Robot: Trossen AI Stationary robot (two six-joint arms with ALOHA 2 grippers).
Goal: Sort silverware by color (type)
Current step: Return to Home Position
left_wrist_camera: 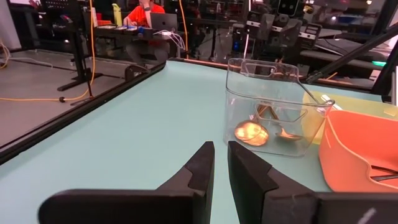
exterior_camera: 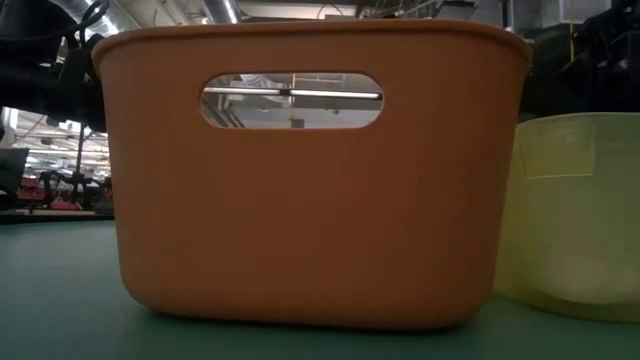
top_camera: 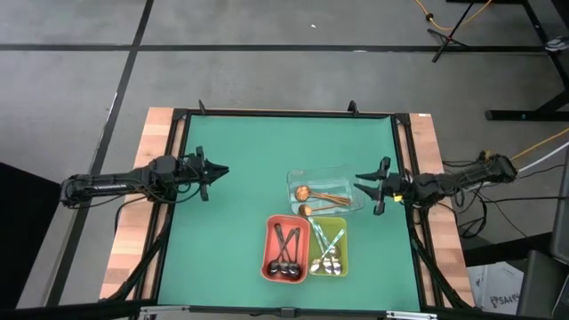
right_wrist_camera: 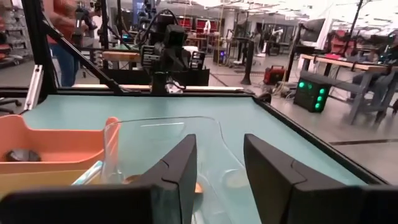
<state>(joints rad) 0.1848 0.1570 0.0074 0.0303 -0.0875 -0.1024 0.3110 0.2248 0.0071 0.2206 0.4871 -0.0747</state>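
A busy workshop of desks, stands and trailing cables surrounds the green worktop (top_camera: 231, 142). A person (left_wrist_camera: 148, 11) in an orange top sits at a laptop far behind it.

My left tool (left_wrist_camera: 221, 150) is held well above the worktop's left side. Its fingers are barely parted, with only a thin slit between them and nothing in it. My right tool (right_wrist_camera: 219, 146) hangs at the opposite side, just beside the clear tray (top_camera: 347, 175), with its fingers spread wider and likewise empty. Both point inward across the green and are well apart from each other. I read this as the parked pose, off to the sides so that neither arm hangs over the sorted pieces.

Closest to my right tool, the clear tray holds the copper-gold spoons (top_camera: 307, 193), their bowls toward my left arm's side. Near that tray, the red tray (top_camera: 269, 233) and the yellow-green tray (top_camera: 345, 233) stand side by side, touching or very nearly so. The black spoons (top_camera: 285, 255) lie lengthwise in the red one, and the silver spoons (top_camera: 327, 256) lie in the yellow-green one.

I see no silverware loose on the green, so I judge the sorting finished, with one finish to each tray. The trays cluster right of centre, closer to my right arm than to my left. With both tools empty, all that looks left is to settle the arms at rest.
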